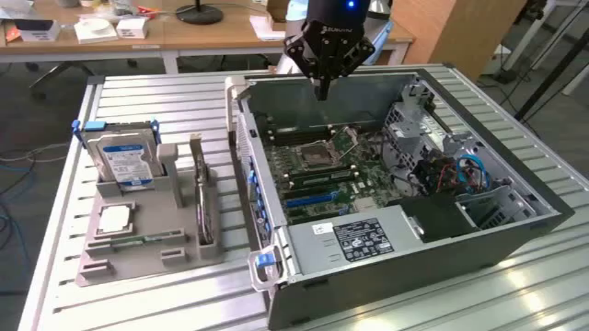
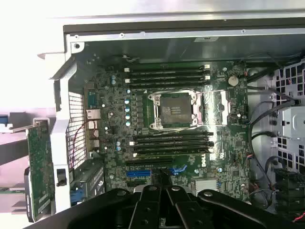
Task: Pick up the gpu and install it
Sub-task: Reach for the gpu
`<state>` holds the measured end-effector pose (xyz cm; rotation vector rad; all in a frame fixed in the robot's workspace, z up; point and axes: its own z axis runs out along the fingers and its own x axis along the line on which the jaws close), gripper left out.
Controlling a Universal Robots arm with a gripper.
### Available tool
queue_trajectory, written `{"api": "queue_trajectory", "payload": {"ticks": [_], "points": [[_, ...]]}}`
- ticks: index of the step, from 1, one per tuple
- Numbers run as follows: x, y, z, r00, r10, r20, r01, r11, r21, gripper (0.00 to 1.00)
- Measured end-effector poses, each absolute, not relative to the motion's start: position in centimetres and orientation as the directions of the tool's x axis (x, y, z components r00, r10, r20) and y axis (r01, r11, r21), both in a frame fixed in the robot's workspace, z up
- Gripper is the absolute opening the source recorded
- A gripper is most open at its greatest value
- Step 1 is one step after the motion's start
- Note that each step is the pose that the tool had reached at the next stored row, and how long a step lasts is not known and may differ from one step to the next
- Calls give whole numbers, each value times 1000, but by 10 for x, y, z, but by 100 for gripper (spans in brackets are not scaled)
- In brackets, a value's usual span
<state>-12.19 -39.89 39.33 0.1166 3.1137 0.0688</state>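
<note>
A slatted metal table (image 1: 165,103) stands in a workroom, with wooden desks (image 1: 212,34) behind it.

In the exterior view, an open computer case (image 1: 414,283) lies on the table toward the exterior view's right, with its motherboard (image 1: 322,165) facing up. The gripper (image 1: 322,93) hangs over the far end of the case, its fingers pressed together on nothing. On the exterior view's left sits a grey holder (image 1: 138,258), well apart from the gripper. The gpu (image 1: 204,207) stands on edge in a slot on the holder's side nearest the case, untouched. A hard drive (image 1: 124,162) stands upright at the holder's far end.

In the wrist view, the gripper (image 2: 162,177) is clenched and empty above the motherboard, near a blue slot (image 2: 140,173). The gpu (image 2: 40,167) shows its green board just outside the case's wall (image 2: 62,143).
</note>
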Motion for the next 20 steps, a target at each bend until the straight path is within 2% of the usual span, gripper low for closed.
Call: {"api": "queue_trajectory", "payload": {"ticks": [20], "points": [[-135,-399,393,-997,75,-23,74,996,45,10]]}}
